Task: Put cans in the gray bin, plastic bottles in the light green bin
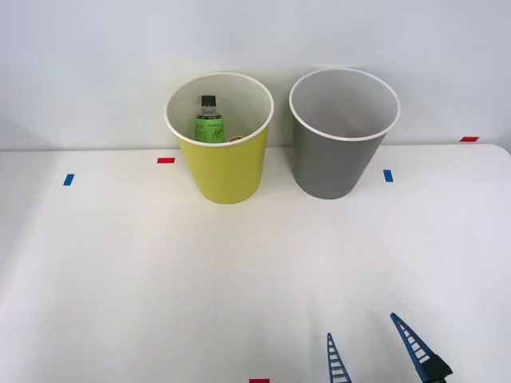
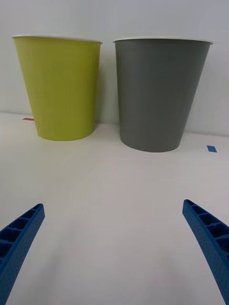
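two tall, round, tapered bins stand side by side at the far edge of a smooth white table (image 1: 120,271), close to a plain pale wall, near each other but not touching. the light green bin (image 1: 225,163) is on the robot's left; its outer wall is a matte yellow-green, its rim a thin white ring, its inside pale. inside it stands a plastic bottle (image 1: 209,121), upright, clear-bodied with a black cap and a bright green label, leaning close to the bin's far inner wall; a small pale rounded edge shows beside it near the bottom, too little of it visible to identify. the gray bin (image 1: 331,163) on the robot's right has the same shape, a flat mid-gray outer wall, a white rim and a pale interior in which nothing can be seen. short strips of tape lie flat on the table: red marks (image 1: 166,160) and blue marks (image 1: 388,175) around the bins. the right gripper (image 1: 371,349) sits low at the near edge of the table, well apart from both bins and facing them; its two blue fingers (image 2: 210,228), ribbed like little ladders and narrowing to their tips, are spread wide with only bare tabletop between them, holding nothing.
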`<move>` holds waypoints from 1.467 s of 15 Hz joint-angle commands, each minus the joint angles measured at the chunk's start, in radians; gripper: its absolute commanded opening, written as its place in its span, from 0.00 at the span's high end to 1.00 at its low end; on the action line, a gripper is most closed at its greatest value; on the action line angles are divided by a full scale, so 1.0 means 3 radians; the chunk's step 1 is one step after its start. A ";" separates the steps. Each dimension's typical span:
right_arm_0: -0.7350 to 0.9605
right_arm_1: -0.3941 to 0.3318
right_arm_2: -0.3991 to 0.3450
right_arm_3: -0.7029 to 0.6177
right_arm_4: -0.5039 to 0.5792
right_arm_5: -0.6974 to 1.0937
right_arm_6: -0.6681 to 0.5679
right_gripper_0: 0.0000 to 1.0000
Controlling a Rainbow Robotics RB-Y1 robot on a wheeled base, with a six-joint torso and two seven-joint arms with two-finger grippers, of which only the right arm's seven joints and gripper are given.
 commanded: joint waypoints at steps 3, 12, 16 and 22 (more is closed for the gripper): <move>0.0000 0.0000 0.0000 0.0000 0.0000 0.0000 0.0000 0.00; 0.0000 0.0000 0.0000 0.0000 0.0000 0.0000 0.0000 0.00; 0.0000 0.0000 0.0000 0.0000 0.0000 0.0000 0.0000 0.00; 0.0000 0.0000 0.0000 0.0000 0.0000 0.0000 0.0000 0.00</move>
